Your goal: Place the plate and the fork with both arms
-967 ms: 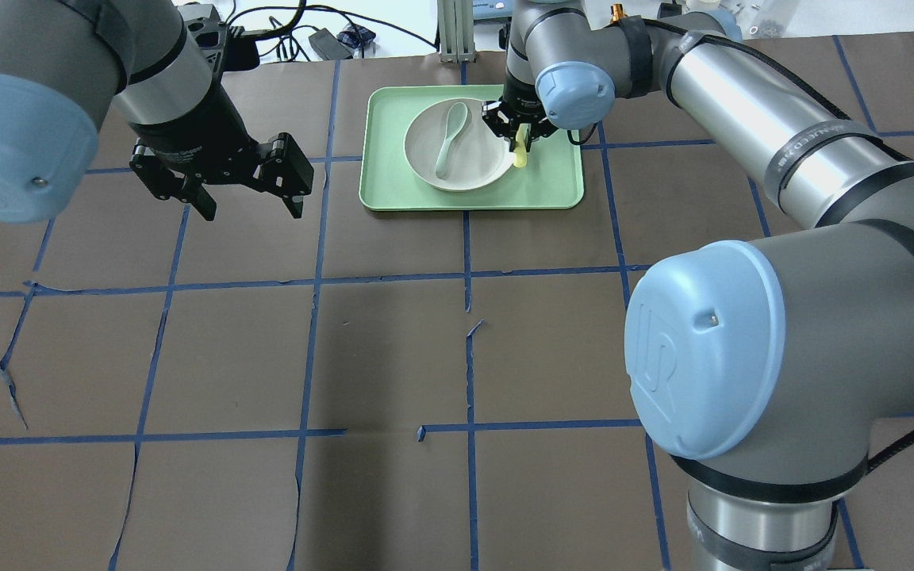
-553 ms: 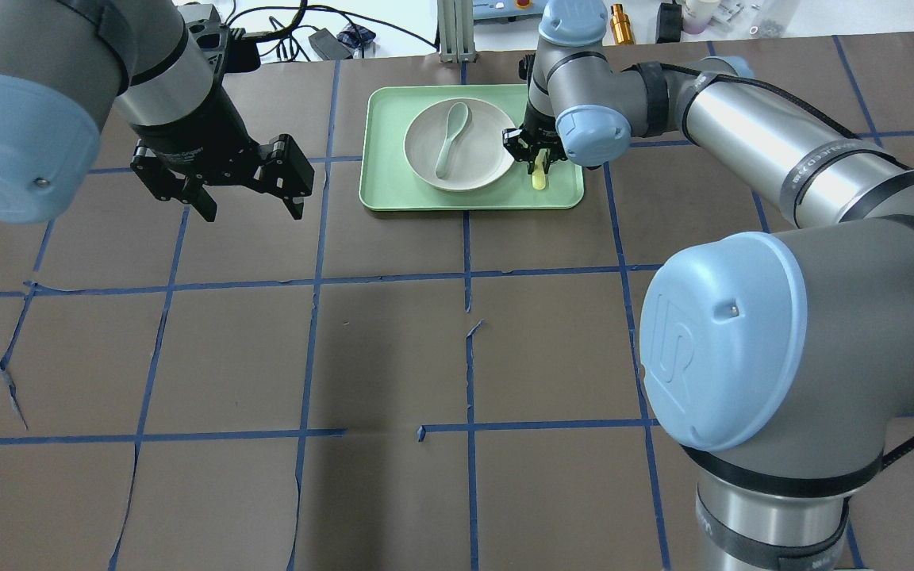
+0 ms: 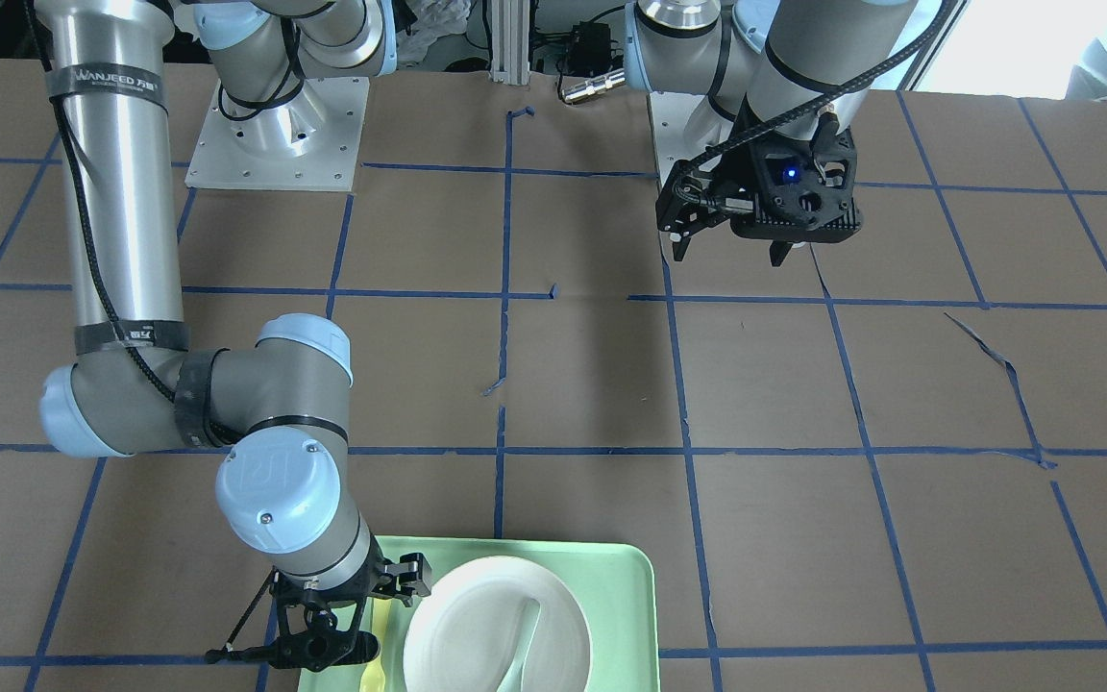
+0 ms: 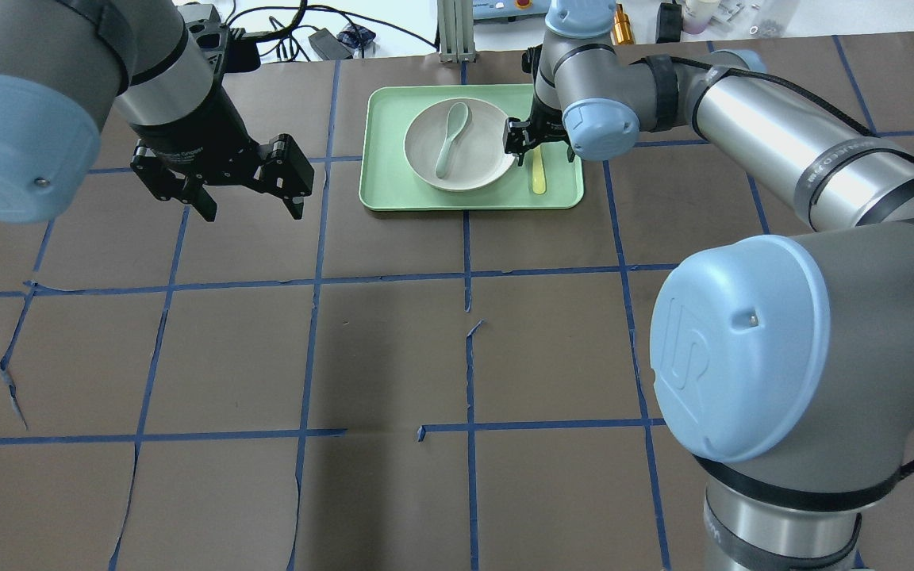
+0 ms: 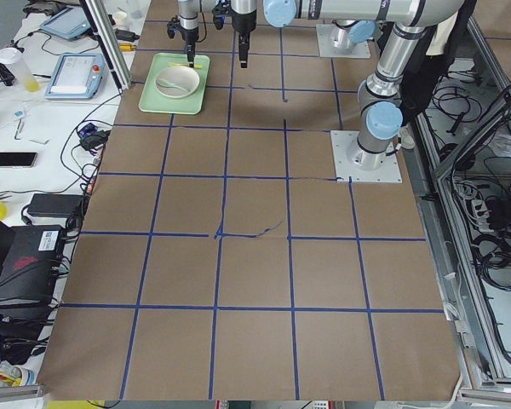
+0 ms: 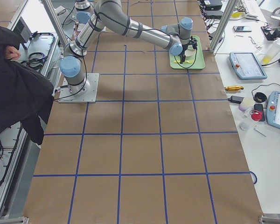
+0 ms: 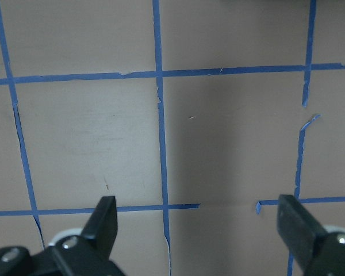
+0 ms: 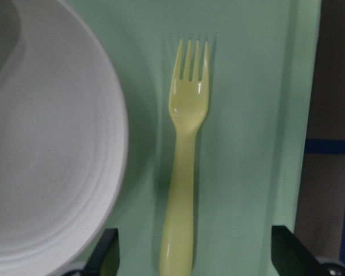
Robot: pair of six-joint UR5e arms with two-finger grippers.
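Note:
The white plate (image 4: 482, 155) sits on the mint-green tray (image 4: 382, 184) and holds a grey-green spoon (image 4: 449, 139). The pale-yellow fork (image 4: 538, 171) lies flat on the tray just right of the plate, apart from its rim. In the right wrist view the fork (image 8: 184, 155) lies tines away, beside the plate (image 8: 46, 161). My right gripper (image 4: 531, 144) hovers over the fork's handle end, open and empty, with its fingers (image 8: 108, 250) well clear on both sides. My left gripper (image 4: 252, 208) is open and empty above bare table, left of the tray.
The table is brown paper with a blue tape grid (image 7: 159, 144). The tray stands at the far edge in the overhead view, near a metal post (image 4: 451, 32) and cables. In the front-facing view the tray (image 3: 623, 596) is at the bottom, with my left gripper (image 3: 731, 252) top right.
My right gripper carried the fork from the plate's rim to the tray's right side, set it down flat and opened. The left arm has not moved.

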